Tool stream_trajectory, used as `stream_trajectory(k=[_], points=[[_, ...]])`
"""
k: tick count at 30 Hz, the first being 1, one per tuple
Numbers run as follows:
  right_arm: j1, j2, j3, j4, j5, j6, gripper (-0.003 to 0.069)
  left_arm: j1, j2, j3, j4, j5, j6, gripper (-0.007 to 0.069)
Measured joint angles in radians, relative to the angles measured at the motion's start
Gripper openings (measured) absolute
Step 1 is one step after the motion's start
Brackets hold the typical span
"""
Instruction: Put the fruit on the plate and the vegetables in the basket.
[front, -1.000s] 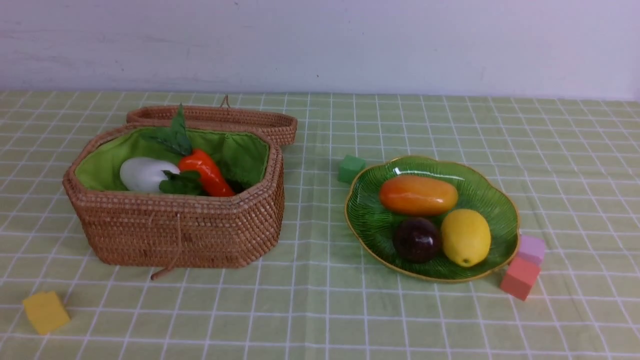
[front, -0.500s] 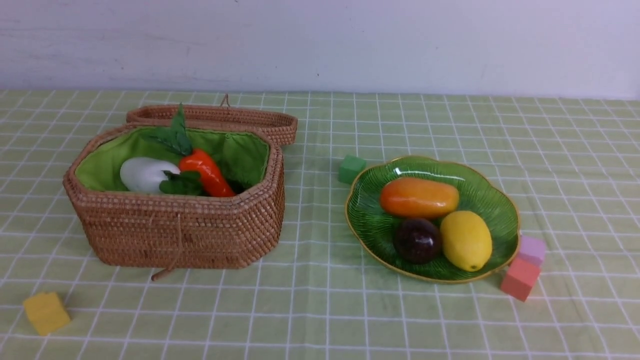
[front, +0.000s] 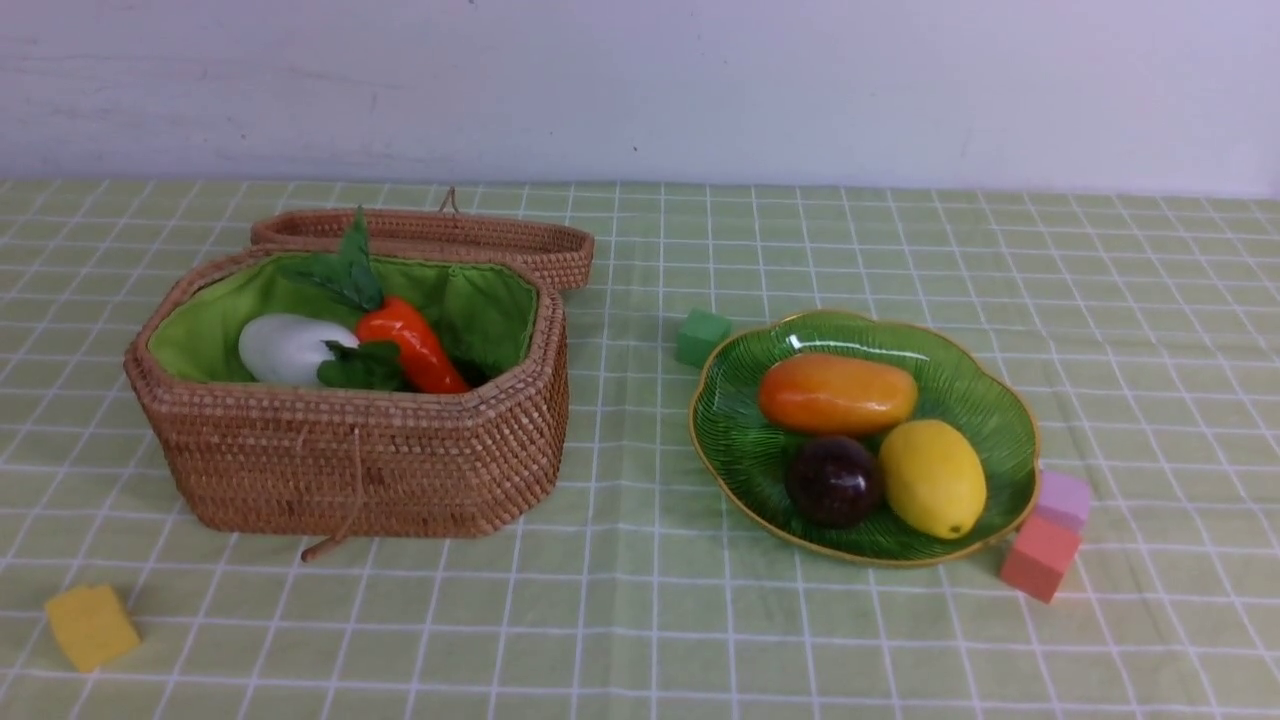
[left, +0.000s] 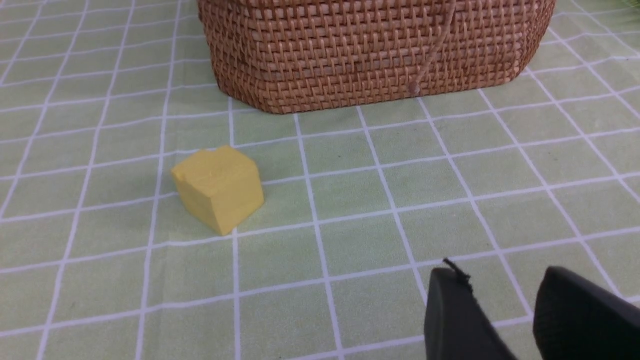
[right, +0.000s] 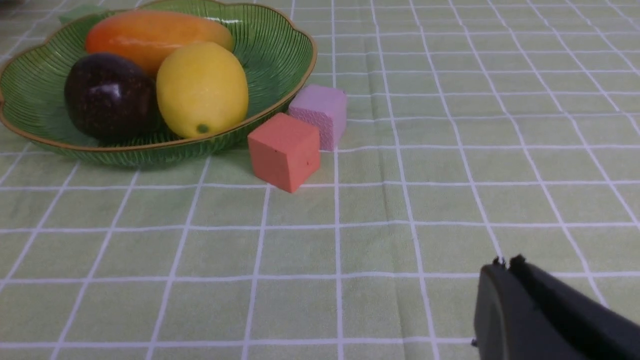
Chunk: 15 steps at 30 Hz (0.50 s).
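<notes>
Plate: mango, lemon, dark fruit. Basket: radish, carrot; others unseen. Left gripper spread, empty; right gripper pressed together.

Words: none can be read
Numbers: none can be read
Labels or signs: none can be read on any of the things

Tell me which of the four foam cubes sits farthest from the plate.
The yellow cube, alone near the table's front left corner, in front of the basket. The green cube, pink cube and red cube all sit right beside the plate.
</notes>
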Motion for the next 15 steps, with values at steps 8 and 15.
stream_trajectory(k=[8,15], points=[[0.0,0.0,0.0,0.001,0.0,-0.002,0.0008,0.0,0.0,0.0,0.0,0.0,0.0,0.0238],[0.0,0.0,0.0,0.003,0.0,-0.002,0.0017,0.0,0.0,0.0,0.0,0.0,0.0,0.0238]])
